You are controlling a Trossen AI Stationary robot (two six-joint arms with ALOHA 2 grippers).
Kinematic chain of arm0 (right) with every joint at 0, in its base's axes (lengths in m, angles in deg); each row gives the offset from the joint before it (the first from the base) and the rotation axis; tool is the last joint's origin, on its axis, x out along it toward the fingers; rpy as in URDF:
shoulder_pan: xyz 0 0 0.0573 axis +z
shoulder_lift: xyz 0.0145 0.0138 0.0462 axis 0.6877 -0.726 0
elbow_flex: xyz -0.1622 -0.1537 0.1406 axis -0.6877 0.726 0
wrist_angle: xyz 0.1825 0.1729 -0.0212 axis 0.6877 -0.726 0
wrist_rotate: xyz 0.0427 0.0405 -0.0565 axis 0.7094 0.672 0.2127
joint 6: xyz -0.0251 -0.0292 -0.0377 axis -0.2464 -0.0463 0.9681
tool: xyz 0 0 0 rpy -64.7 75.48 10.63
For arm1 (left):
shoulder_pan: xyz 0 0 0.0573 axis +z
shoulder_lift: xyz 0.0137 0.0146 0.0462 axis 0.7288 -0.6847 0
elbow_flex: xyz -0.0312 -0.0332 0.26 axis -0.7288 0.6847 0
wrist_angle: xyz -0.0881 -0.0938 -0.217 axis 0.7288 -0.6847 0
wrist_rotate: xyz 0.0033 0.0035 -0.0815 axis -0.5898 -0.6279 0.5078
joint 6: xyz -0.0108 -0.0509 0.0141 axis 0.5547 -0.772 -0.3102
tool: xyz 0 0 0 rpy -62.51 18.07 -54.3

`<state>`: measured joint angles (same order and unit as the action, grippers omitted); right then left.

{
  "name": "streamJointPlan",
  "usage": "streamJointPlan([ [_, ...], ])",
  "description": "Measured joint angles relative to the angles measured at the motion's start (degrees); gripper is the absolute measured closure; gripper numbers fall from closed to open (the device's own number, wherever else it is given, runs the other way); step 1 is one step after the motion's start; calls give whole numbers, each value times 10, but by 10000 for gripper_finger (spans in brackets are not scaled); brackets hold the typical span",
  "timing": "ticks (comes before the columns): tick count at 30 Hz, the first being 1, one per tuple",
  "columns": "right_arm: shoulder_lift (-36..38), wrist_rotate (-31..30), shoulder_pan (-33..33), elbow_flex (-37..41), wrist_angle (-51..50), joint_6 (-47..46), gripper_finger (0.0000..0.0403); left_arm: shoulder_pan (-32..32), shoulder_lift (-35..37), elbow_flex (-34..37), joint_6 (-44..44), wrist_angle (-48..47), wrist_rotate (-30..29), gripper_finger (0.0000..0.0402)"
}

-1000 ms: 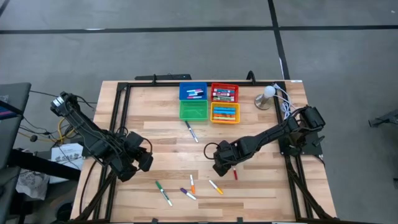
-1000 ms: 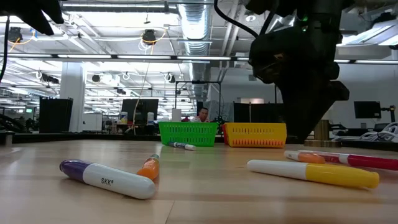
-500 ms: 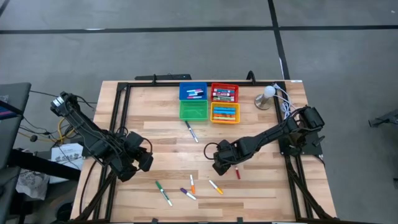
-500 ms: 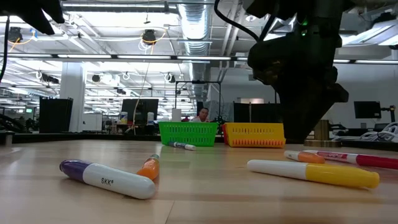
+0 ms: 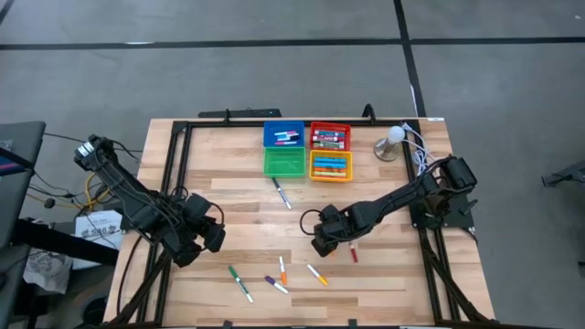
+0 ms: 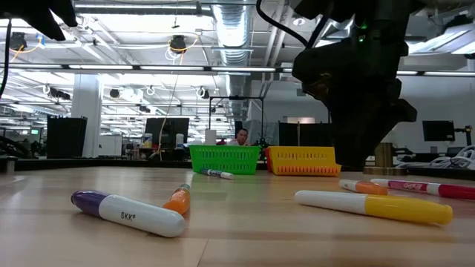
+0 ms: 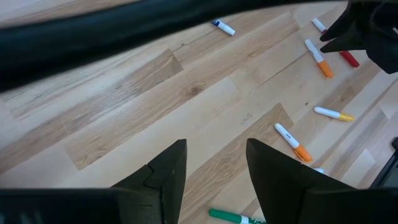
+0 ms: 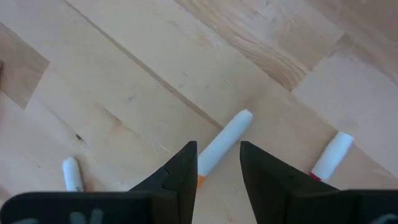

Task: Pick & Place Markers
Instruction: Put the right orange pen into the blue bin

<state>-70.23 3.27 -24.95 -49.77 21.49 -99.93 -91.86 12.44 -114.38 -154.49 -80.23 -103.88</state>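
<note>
Since a second earlier, the red marker had slid a little further from the right gripper toward the table's right edge, and the gripper itself had edged slightly toward the left; nothing else had shifted.

Taking the overhead view as a clock face, the wooden table filled the middle. The right arm reached in from 3 o'clock, its gripper low over the boards just right of centre. Its wrist camera showed the two fingers standing apart with a white-barrelled marker lying on the wood between them, not clamped; the claw was released and held nothing. The left arm waited at 8 o'clock, its gripper also unclenched and empty, fingers parted above bare wood.

Four bins sat together at 12 o'clock: blue bin, red bin, green bin and yellow bin. Markers already lay in the blue, red and yellow ones. A small white lamp-like object stood at 1 o'clock.

Loose markers remained on the table. One blue-tipped marker lay near centre, below the green bin. At 6 o'clock were a green marker, a purple marker, an orange marker and a yellow marker. The red marker lay just right of the right gripper.
</note>
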Motion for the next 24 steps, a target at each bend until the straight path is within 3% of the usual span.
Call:
streamJointPlan([
  [13, 0, -21, 29, 27, 21, -74, 291, 0, 0, 0, 0, 0, -6, 236],
  [24, 0, -30, 28, 27, 35, -74, 291, 0, 0, 0, 0, 2, -9, 236],
])
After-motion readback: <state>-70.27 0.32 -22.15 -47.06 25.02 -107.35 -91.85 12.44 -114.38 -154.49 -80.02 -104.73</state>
